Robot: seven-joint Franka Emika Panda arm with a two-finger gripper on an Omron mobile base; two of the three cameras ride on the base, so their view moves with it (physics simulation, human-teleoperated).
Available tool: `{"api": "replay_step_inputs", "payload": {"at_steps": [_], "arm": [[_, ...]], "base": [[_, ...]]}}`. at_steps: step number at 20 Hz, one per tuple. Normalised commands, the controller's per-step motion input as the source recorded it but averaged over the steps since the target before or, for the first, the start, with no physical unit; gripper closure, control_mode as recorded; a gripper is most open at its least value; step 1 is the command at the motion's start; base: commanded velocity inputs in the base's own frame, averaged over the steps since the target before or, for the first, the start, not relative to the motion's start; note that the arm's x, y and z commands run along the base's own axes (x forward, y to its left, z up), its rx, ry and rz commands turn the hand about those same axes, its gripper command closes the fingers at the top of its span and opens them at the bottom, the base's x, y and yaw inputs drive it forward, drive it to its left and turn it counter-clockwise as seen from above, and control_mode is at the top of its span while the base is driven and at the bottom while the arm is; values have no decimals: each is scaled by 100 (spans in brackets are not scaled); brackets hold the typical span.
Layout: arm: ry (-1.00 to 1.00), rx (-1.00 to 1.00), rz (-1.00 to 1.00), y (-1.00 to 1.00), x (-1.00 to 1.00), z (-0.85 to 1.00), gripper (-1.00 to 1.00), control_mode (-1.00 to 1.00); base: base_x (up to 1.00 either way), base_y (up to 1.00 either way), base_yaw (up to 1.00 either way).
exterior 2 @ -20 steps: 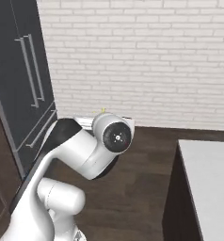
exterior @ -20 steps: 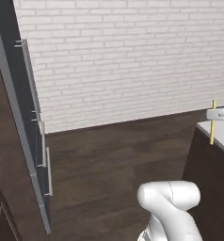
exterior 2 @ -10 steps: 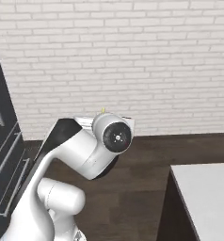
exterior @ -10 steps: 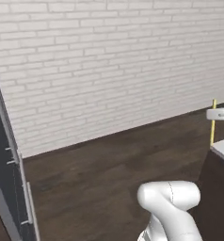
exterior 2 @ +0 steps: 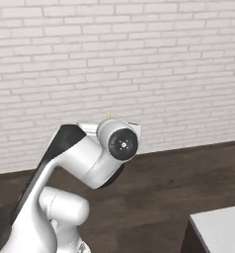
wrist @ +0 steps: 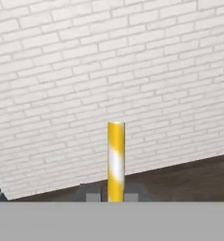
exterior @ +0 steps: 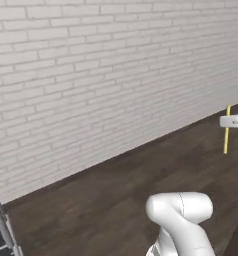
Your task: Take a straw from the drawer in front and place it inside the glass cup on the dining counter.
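Observation:
My gripper is shut on the straw, a thin yellow stick held upright at the right edge of the left base view, high above the dark floor. From the hand's own camera the straw rises straight up between the two dark fingertips of the gripper. Its yellow tip peeks over my wrist in the right base view. A white corner of the dining counter shows at the lower right there. The drawer and the glass cup are out of view.
A white brick wall spans the background above a dark wooden floor. The edge of a tall dark cabinet sits at the lower left.
The whole picture has slid left as the base turns right; the tall dark cabinet has almost left the frame. The arm keeps its pose, with the straw still gripped.

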Motion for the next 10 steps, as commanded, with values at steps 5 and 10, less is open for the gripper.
{"api": "replay_step_inputs", "payload": {"at_steps": [5, 10], "arm": [[0, 0, 0, 0, 0, 0, 100, 100], [0, 0, 0, 0, 0, 0, 100, 100]], "base": [[88, 39, -32], [91, 28, -37]]}}
